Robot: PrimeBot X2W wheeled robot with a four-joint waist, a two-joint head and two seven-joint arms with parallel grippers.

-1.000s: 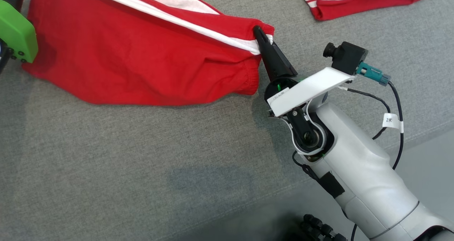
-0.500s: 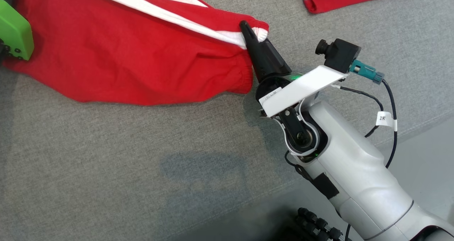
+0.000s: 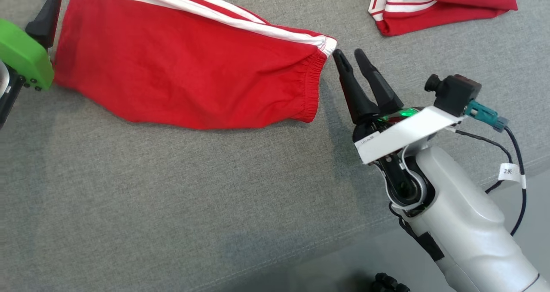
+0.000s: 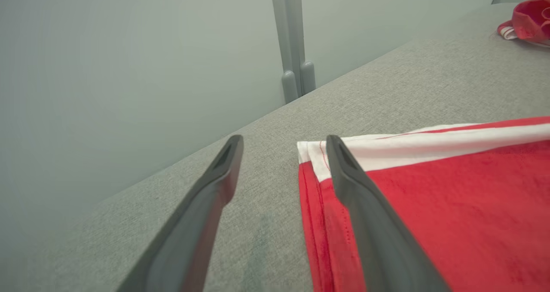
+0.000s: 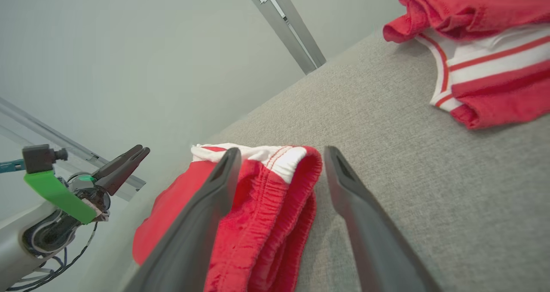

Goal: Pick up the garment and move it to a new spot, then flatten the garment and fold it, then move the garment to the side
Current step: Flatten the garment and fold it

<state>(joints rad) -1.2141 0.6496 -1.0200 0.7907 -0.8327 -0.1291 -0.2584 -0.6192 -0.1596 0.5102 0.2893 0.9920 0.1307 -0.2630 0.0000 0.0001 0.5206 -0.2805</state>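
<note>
**Garment position.** The red cotton garment with white side stripes (image 3: 189,72) lies folded in half, in layers, on the grey woven fabric surface (image 3: 172,206). It runs lengthwise between the two arms. The gathered elastic hem faces the robot's right and the plain stitched edge faces its left.

**Right gripper.** The right gripper (image 3: 348,54) has its fingers spread wide and holds nothing. The tips point at the striped corner of the elastic hem, just beside it and apart from the cloth.

**Left gripper.** The left gripper (image 4: 283,142) is likewise fully parted and empty. One finger passes over the white-striped corner at the opposite end. It does not touch the cloth.

**Reason for layout.** Placing one gripper at each end suits pulling the garment taut, and the cloth shows few wrinkles. Flattening therefore appears done, and folding has begun.

**Nearby item.** A second, folded red-and-white garment (image 3: 438,4) lies well apart at the far right, clear of the working area.
</note>
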